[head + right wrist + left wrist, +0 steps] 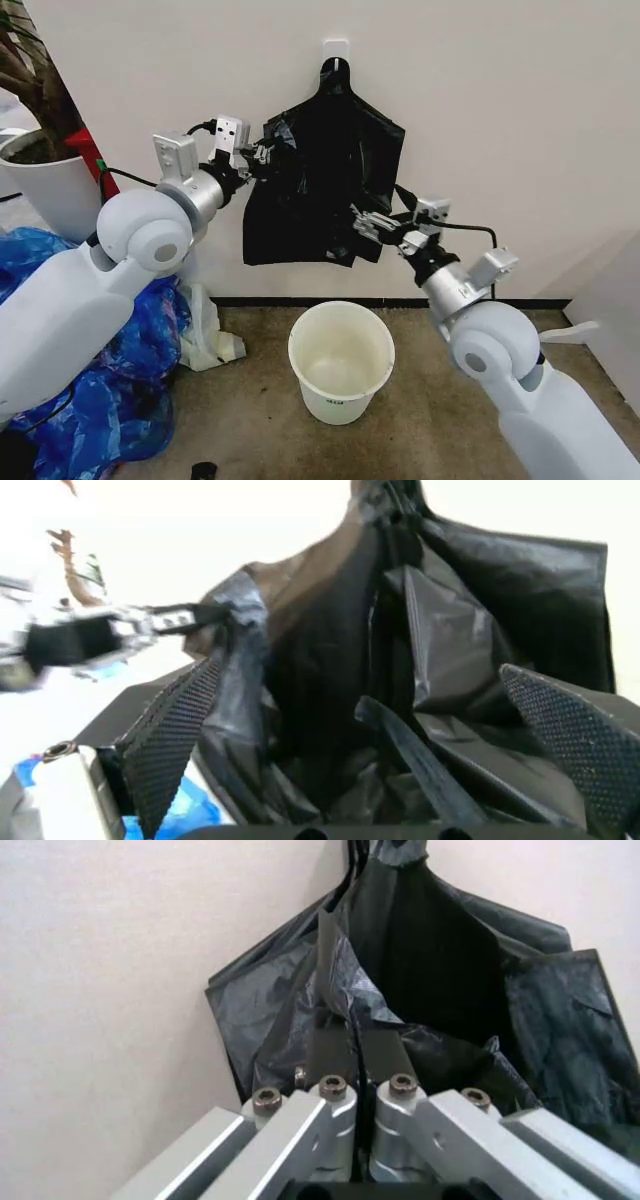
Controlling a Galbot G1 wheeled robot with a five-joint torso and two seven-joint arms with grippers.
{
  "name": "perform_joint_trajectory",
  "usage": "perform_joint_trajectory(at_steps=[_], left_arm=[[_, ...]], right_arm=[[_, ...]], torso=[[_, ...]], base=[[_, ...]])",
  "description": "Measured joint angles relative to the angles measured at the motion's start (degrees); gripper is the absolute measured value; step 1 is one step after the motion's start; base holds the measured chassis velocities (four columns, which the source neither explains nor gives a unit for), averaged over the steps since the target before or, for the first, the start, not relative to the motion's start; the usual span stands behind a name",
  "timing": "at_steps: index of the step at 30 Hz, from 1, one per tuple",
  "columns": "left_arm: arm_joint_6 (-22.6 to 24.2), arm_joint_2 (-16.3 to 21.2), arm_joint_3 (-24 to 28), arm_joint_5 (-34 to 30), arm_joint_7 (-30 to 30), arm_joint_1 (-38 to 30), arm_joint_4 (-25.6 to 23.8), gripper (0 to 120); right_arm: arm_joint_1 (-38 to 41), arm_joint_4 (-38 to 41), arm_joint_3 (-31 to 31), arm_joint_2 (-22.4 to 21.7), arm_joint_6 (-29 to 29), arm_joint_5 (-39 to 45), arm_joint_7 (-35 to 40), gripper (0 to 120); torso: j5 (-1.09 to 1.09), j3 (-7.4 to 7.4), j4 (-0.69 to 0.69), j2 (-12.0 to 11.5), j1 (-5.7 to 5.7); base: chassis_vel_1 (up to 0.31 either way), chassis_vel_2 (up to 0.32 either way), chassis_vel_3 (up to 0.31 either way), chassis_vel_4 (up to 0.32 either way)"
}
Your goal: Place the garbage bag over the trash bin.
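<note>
The garbage bag (290,215) is glossy wrinkled black film hanging against the wall, in front of a black bundle (345,120) on a hook. My left gripper (262,156) is shut on the bag's upper left edge. The left wrist view shows its fingers (330,1054) pinched on the film (280,1012). My right gripper (364,224) is open at the bag's lower right. In the right wrist view its spread fingers (175,735) have black film (330,675) between them. The trash bin (341,360), a cream-white bucket, stands upright on the floor below the bag.
A white plant pot (45,185) stands at the far left by the wall. A heap of blue plastic bags (110,370) and a pale bag (210,335) lie left of the bin. Bare floor lies in front of and right of the bin.
</note>
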Motion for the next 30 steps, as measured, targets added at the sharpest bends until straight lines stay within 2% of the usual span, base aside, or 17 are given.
perform_joint_trajectory(at_steps=[13, 20, 24, 26, 30], left_arm=[[0.75, 2.16, -3.85, -2.47, -0.15, 3.58, -2.57, 0], [0.76, 2.27, -4.28, -2.71, -0.09, 3.63, -3.30, 0], [0.75, 2.33, -4.38, -2.89, 0.00, 3.56, -3.78, 0], [0.75, 2.37, -4.41, -2.93, 0.02, 3.58, -3.88, 0], [0.64, 2.82, -4.78, -3.00, 0.26, 3.81, -4.35, 0]], right_arm=[[9.76, -8.06, -6.16, 1.98, -1.53, -2.04, 5.75, 100], [11.78, -10.99, -7.64, 2.94, -2.32, -2.52, 8.18, 99], [12.40, -12.30, -7.87, 3.37, -2.32, -2.96, 9.49, 84], [12.44, -12.44, -7.87, 3.39, -2.32, -2.99, 9.66, 80], [12.46, -12.80, -7.51, 3.34, -2.16, -2.75, 9.99, 61]], torso=[[-0.01, 0.00, 0.02, 0.00, 0.00], [0.00, 0.00, 0.00, 0.00, 0.00], [0.00, 0.00, 0.00, 0.00, 0.00], [0.00, 0.00, 0.00, 0.00, 0.00], [0.01, 0.00, 0.00, 0.00, -0.01]], base=[[0.000, 0.000, 0.000, 0.000], [0.000, 0.000, 0.000, 0.000], [0.000, 0.000, 0.000, 0.000], [0.000, 0.000, 0.000, 0.000], [0.000, 0.000, 0.000, 0.000]])
